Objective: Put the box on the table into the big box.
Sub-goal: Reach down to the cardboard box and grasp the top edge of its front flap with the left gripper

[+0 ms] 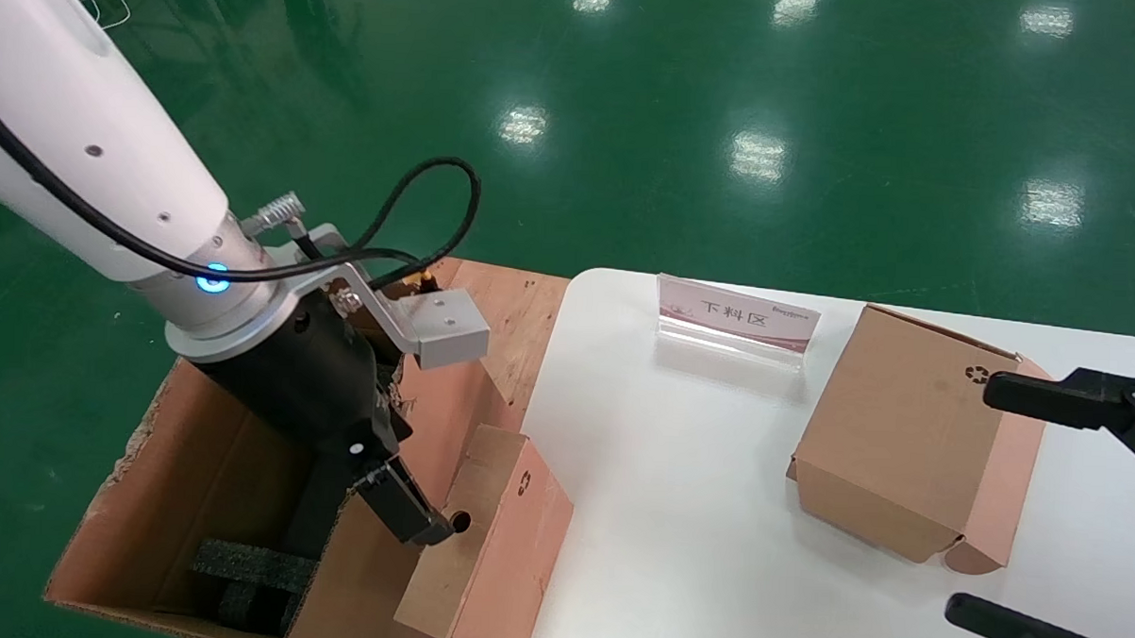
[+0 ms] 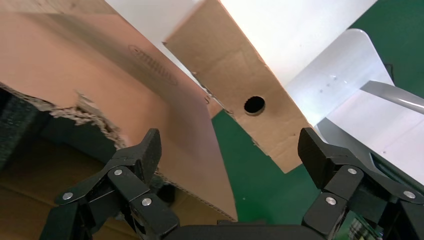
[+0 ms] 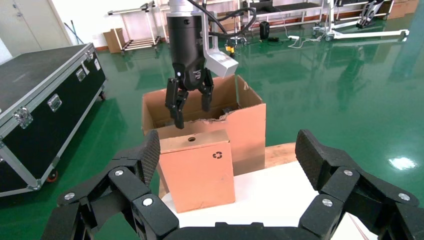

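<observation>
The very large, ragged-edged brown corrugated carton (image 1: 242, 459) sits on a wooden surface beside the white table (image 1: 712, 513), low enough to receive things lowered in. The left gripper (image 1: 400, 507) hangs above its wall with fingers spread, gripping nothing. Just beside it the slim, flat brown cardboard box (image 1: 498, 543) stands on edge at the table's rim, hole side up, judged ready for pinching. Further right, a cube-like cardboard box (image 1: 903, 435) rests near the right gripper (image 1: 1052, 506), parked with fingers released.

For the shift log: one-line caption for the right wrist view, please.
Left gripper hangs open just above the slim box standing at the table edge, against the big box.
</observation>
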`<state>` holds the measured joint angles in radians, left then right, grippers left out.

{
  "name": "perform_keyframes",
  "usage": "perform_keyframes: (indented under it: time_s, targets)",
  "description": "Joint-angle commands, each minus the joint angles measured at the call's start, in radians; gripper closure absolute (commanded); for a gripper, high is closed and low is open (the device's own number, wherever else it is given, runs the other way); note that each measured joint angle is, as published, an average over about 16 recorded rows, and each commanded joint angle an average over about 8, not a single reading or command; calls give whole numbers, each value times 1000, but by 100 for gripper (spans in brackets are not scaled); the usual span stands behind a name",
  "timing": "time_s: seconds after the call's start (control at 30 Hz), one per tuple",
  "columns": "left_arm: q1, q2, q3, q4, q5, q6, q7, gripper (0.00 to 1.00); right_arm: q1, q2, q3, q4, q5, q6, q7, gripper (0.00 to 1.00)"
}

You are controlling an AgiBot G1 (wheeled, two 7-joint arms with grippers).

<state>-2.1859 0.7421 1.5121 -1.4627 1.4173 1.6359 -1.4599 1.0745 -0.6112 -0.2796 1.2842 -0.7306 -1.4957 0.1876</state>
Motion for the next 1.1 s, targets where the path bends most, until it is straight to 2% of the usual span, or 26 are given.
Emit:
perform_keyframes:
  time_s: [0.03, 1.1]
  targets:
    - [3, 10, 9, 5, -5, 1, -4, 0, 0, 0, 0, 0, 0, 0, 0, 0]
    - [103, 111, 51, 57, 19, -84, -100, 0, 0, 0, 0, 0, 0, 0, 0, 0]
